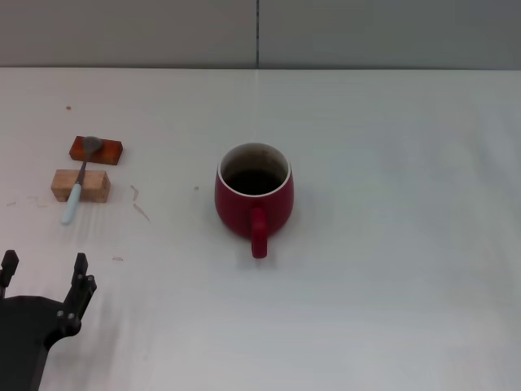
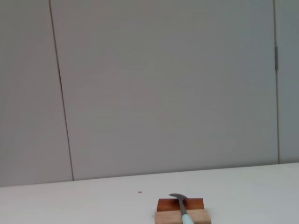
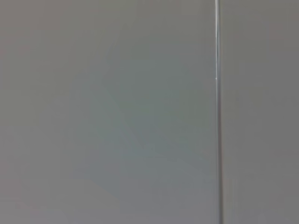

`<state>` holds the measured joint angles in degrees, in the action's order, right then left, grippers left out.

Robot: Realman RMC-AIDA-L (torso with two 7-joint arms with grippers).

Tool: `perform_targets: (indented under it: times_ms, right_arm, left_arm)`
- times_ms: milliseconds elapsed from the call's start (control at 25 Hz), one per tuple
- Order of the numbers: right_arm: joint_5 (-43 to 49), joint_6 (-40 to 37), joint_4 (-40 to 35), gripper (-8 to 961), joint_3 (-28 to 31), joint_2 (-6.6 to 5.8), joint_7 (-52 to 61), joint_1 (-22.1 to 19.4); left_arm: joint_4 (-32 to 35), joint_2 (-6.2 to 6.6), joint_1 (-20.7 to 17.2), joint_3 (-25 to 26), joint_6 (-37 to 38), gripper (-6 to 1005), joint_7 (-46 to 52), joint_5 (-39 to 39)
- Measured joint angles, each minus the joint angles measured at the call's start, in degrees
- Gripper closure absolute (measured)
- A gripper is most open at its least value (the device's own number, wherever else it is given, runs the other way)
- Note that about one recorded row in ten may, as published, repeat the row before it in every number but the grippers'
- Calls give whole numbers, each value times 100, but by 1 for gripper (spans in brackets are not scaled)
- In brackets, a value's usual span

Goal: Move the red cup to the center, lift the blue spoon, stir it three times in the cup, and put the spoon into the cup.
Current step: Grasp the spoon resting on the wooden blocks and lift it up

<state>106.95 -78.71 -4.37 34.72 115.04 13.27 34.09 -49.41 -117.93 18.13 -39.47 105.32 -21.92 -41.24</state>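
Red cup [image 1: 253,192] stands upright on the white table [image 1: 391,244], roughly mid-table in the head view, handle turned toward the robot, dark inside showing below a pale rim.

Blue spoon [image 1: 80,177] lies well to the robot's left of the cup. Its grey bowl rests on the red-brown block [image 1: 98,150]; the neck crosses the pale wooden block [image 1: 80,186] nearer the robot; the light-blue handle end juts out over the tabletop past that block. The two blocks sit just beside each other, a narrow gap between them.

Left gripper [image 1: 44,272] sits low at the near left corner of the table, nearer the robot than the spoon and apart from it. Its black fingers [image 1: 80,278] point away from the robot toward the blocks, jaws apart, nothing between them. The left wrist view looks along the table at the spoon [image 2: 181,208] lying over the two blocks, grey wall panels behind.

Right gripper: not seen in any view. The right wrist view shows only grey wall with one vertical seam.
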Motion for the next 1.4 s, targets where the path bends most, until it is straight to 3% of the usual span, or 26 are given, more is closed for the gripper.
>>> perform_targets:
  times_ms: [520,1400]
  right_arm:
    - [-137,-150,-5,395,0,83,1,-153]
    - [-141,-247,-48,393,-1,151,0,-294]
  left_arm:
    - [416,26,322,295,-1001,227,78,3]
    - [1338,2,368,412,-1823,234,760,-50]
